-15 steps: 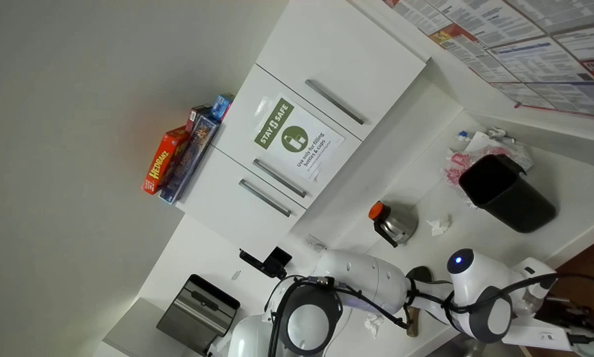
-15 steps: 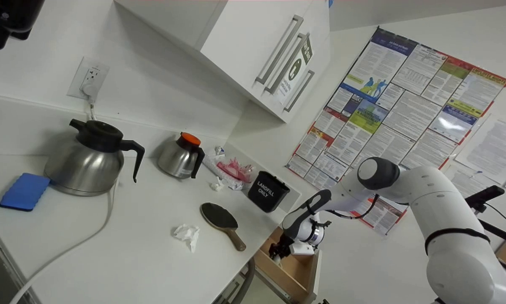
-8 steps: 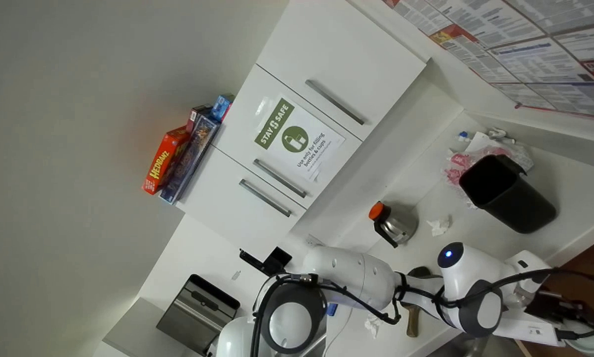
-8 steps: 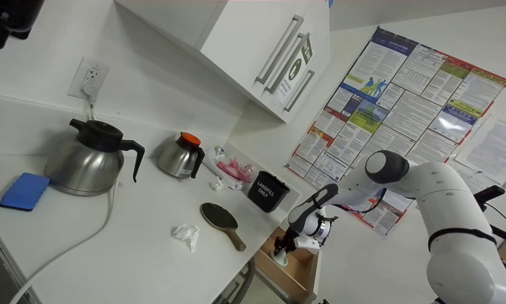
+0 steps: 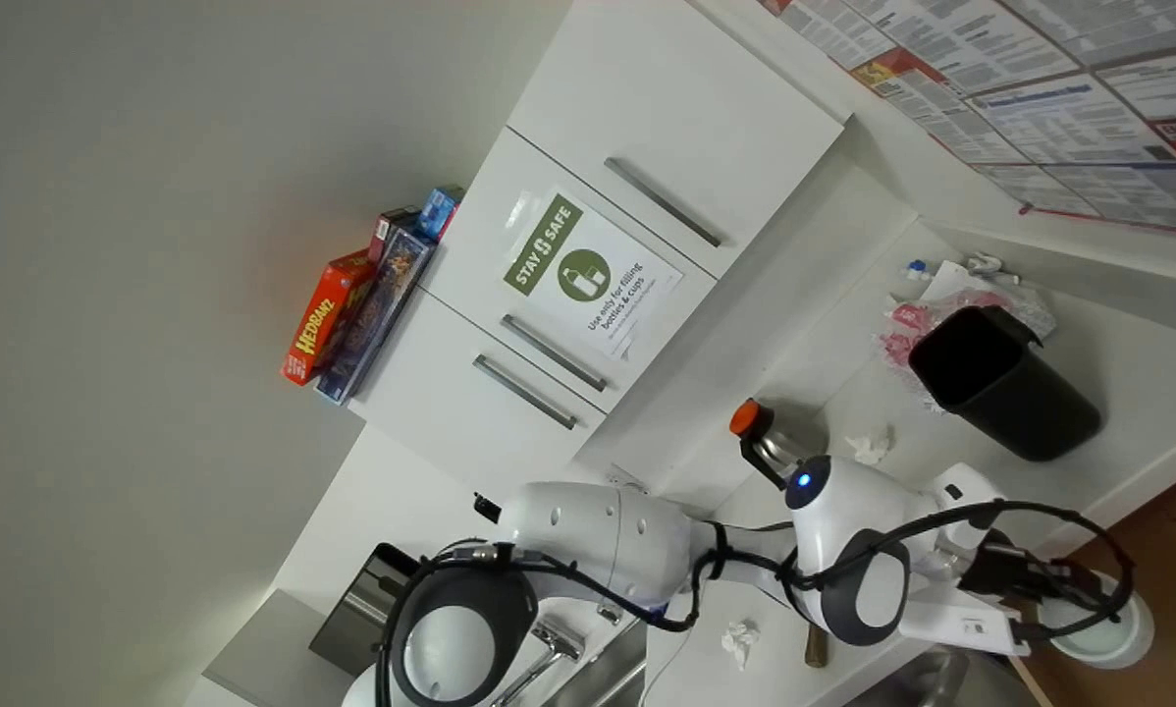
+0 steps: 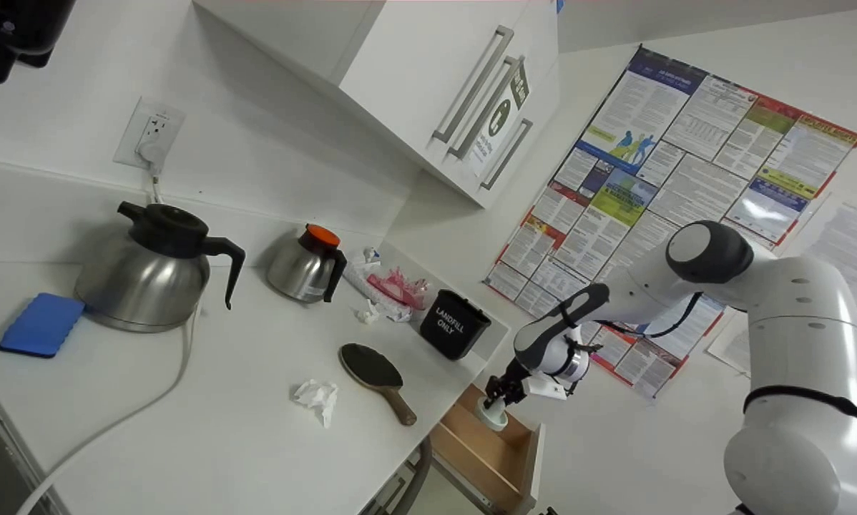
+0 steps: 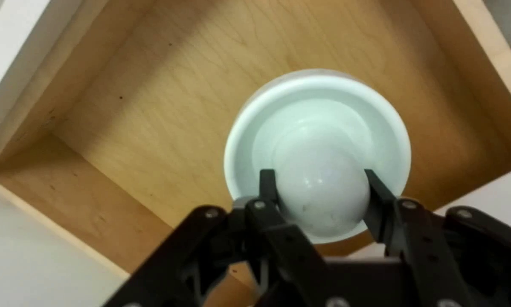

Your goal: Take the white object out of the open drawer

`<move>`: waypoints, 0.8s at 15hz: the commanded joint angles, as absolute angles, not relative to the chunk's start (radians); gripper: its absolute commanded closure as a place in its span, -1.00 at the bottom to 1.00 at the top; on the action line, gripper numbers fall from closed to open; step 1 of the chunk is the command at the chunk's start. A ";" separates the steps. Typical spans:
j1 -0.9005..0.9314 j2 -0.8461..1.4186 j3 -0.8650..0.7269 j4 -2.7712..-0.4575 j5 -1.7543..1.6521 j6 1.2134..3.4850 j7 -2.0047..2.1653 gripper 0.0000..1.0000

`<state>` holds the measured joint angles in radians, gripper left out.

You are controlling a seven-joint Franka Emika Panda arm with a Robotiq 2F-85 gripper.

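Observation:
The white object is round, with a domed knob and a wide dish-like rim; in the wrist view the white object [image 7: 319, 200] fills the middle. My gripper [image 7: 319, 175] has its black fingers on both sides of the knob, shut on it. The open wooden drawer [image 7: 102, 204] lies below, its bottom bare around the object. In both exterior views the white object [image 6: 491, 416] [image 5: 1103, 643] hangs under my gripper [image 6: 497, 402], raised above the drawer floor at the counter end of the drawer [image 6: 514, 454]. The knob is mostly hidden in the exterior views.
A black bin [image 6: 454, 325] [image 5: 1005, 383] stands on the counter near the drawer, beside a pink and clear plastic bag [image 6: 396, 290]. A paddle [image 6: 371, 366], crumpled paper [image 6: 317, 397] and two steel jugs [image 6: 146, 279] [image 6: 303, 266] are also on the counter.
My gripper has risen from the drawer floor, carrying the white object up with it. The arm's elbow has moved up and back, and more of the white object shows in both exterior views.

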<state>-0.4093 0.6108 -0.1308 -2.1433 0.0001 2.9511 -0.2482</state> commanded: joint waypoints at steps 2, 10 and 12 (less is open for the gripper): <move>-0.365 0.422 -0.110 -2.265 -0.008 2.950 -0.237 0.50; -0.329 0.447 0.068 -2.155 0.058 2.986 -0.255 0.50; -0.288 0.492 0.052 -2.113 0.038 2.989 -0.236 0.50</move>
